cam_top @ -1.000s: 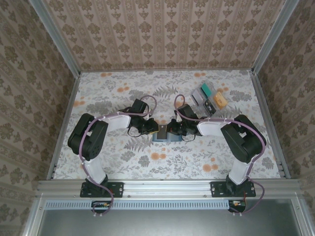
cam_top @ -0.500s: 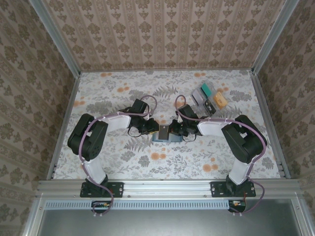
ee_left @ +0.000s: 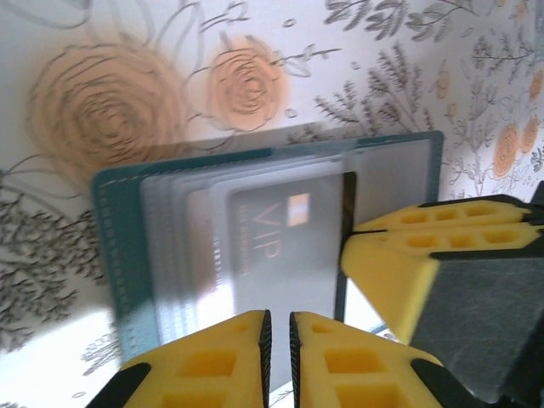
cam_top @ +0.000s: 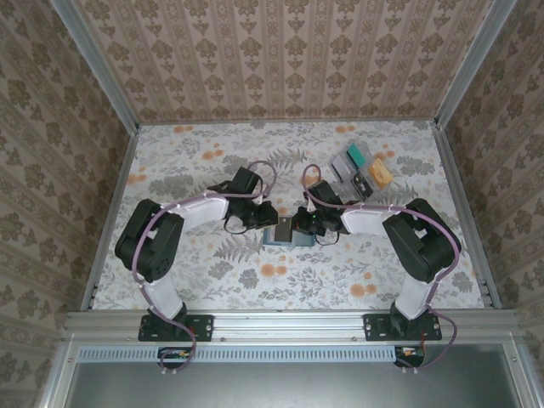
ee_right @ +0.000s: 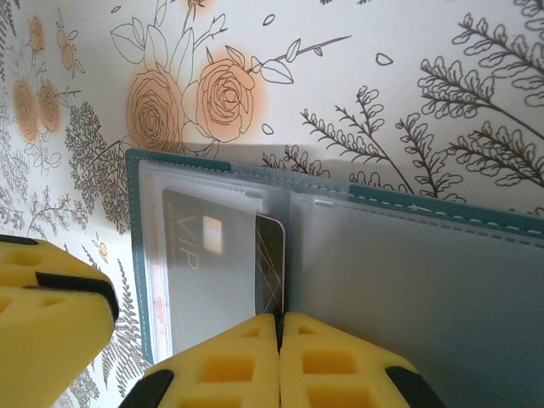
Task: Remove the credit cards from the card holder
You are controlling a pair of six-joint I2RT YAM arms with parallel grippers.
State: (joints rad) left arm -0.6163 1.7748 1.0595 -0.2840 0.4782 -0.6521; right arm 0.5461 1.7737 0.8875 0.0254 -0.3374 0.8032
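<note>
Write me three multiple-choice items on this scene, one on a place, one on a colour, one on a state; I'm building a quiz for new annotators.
1. Where on the table do the loose cards lie?
A) near left corner B) centre C) far right
2. What colour is the VIP card?
A) dark grey B) orange C) bright green
3. How is the card holder?
A) folded shut B) lying open C) standing on edge

Answers:
1 C, the top view shows the pile at the far right.
2 A, it looks dark grey through the clear sleeve.
3 B, both panels lie spread flat on the table.
</note>
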